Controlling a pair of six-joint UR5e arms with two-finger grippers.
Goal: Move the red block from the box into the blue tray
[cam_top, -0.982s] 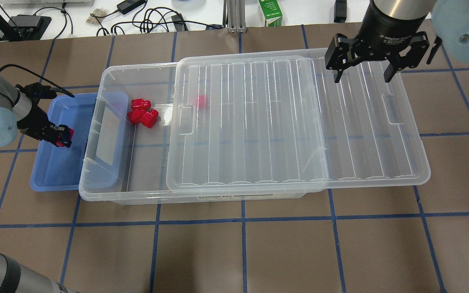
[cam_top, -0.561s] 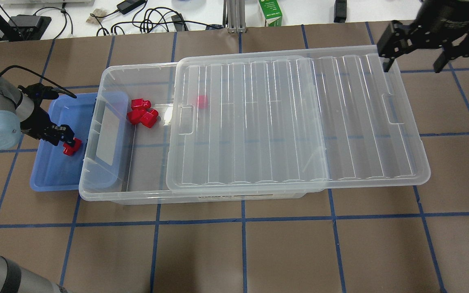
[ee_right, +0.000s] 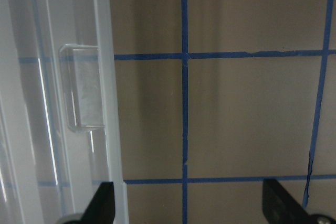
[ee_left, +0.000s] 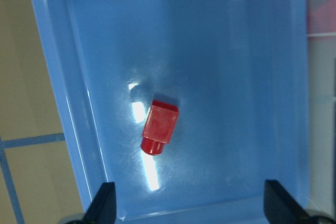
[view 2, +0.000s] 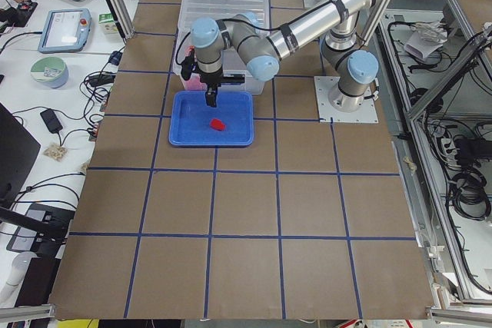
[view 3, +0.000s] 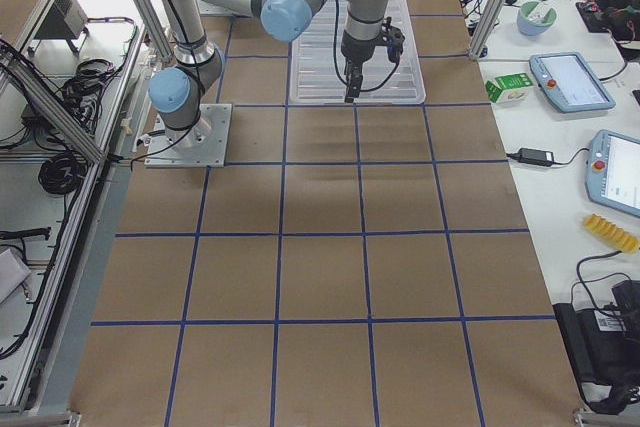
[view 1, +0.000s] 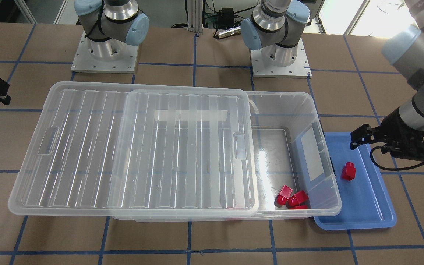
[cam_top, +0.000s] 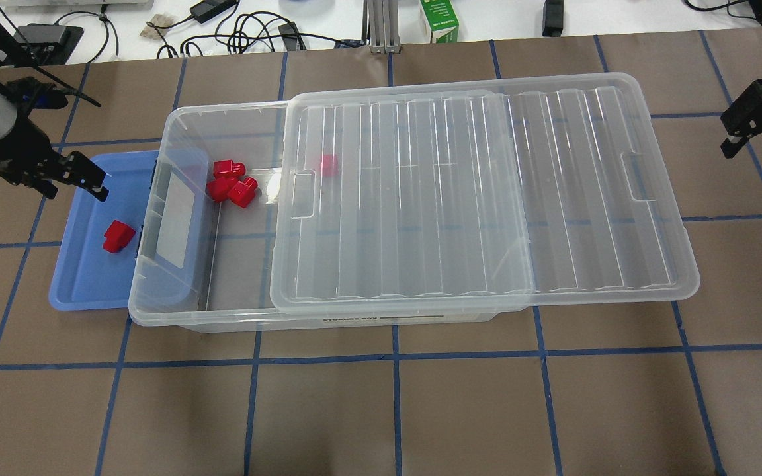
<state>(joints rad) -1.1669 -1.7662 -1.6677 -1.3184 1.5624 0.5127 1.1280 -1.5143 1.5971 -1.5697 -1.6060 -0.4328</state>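
Note:
One red block (cam_top: 118,237) lies on its side in the blue tray (cam_top: 83,281), free of any gripper; it also shows in the left wrist view (ee_left: 160,133). My left gripper (ee_left: 190,211) is open and empty, above the tray's far end (cam_top: 71,180). The clear box (cam_top: 156,312) holds three more red blocks (cam_top: 230,182) in its uncovered left end. Another red block (cam_top: 328,164) shows through the lid (cam_top: 421,198), which is slid to the right. My right gripper (ee_right: 189,211) is open and empty, over the table right of the lid.
The blue tray is tucked partly under the box's left end. The lid overhangs the box on the right. Cables and a green carton (cam_top: 439,23) lie on the white bench beyond the table's far edge.
My left gripper has let go of the red block, which now lies in the blue tray, and has pulled back towards the far left. My right gripper has moved right, off the lid.

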